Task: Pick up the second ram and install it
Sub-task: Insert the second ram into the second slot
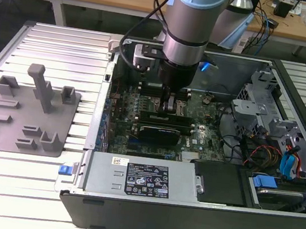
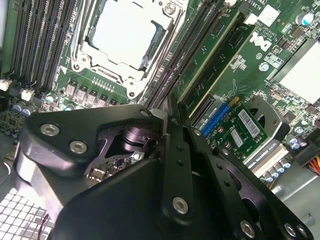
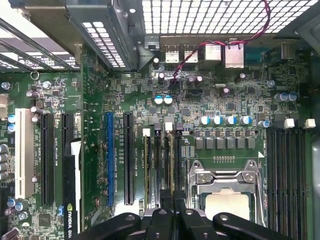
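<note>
Exterior view: reaches straight down into the open computer case [image 1: 184, 218] on the slatted tabletop [image 1: 66, 45]. Sets the tool [image 1: 170, 102] low over the motherboard [image 1: 195, 137], just beside the black expansion card [image 1: 162, 132]. Leaves the grey holder tray [image 1: 25, 111] well apart on the exterior view's left, with no green stick on it.

Second wrist view: shows the tool [image 2: 163, 120] with jaws drawn nearly together, only a sliver between them. Looks past it to a green memory stick [image 2: 210, 55] seated in a neighbouring slot, near the CPU socket [image 2: 125, 35].

First wrist view: places the tool [image 3: 172, 207] directly over the memory slots, between the CPU socket [image 3: 225, 200] and the blue slot [image 3: 109, 160]. Appears to pinch the top edge of the second ram [image 3: 168, 160], a thin stick on edge lined up with its slot. Cannot tell how deep it sits.

Judged mid-install, pickup done. Seating seems to call for a straight downward press, with the stick kept upright and square to the slot, until the white latches [image 3: 169, 126] close.
</note>
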Action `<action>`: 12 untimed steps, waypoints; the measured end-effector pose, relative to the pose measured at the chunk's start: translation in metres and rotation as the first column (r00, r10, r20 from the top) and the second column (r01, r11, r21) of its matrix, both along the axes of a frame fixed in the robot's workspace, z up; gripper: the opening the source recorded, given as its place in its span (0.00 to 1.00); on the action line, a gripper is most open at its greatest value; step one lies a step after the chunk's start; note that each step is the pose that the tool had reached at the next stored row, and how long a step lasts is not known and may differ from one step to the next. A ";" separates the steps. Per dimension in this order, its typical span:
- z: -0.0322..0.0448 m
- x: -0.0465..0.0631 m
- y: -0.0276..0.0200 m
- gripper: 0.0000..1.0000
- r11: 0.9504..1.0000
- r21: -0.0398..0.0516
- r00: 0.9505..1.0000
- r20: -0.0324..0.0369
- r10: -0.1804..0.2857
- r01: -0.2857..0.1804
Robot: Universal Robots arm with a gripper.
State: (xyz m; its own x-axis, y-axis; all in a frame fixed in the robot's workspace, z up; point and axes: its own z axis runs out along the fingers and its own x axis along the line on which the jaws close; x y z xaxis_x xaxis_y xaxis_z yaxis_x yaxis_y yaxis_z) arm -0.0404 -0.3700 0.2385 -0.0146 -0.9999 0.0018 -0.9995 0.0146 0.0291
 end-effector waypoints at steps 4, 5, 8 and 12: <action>-0.0001 0.000 0.0000 0.09 1.000 0.000 1.000 0.000 -0.011 0.011; -0.0002 0.000 0.0000 0.09 1.000 0.000 1.000 0.000 -0.011 0.011; -0.0002 0.000 0.0000 0.09 1.000 0.000 1.000 0.000 -0.011 0.011; -0.0015 0.000 0.0000 0.09 1.000 0.004 1.000 0.000 -0.011 0.011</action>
State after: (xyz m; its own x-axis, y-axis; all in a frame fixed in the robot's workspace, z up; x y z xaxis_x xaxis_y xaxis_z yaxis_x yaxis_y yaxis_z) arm -0.0403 -0.3700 0.2370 -0.0257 -0.9997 -0.0027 -0.9992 0.0257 0.0291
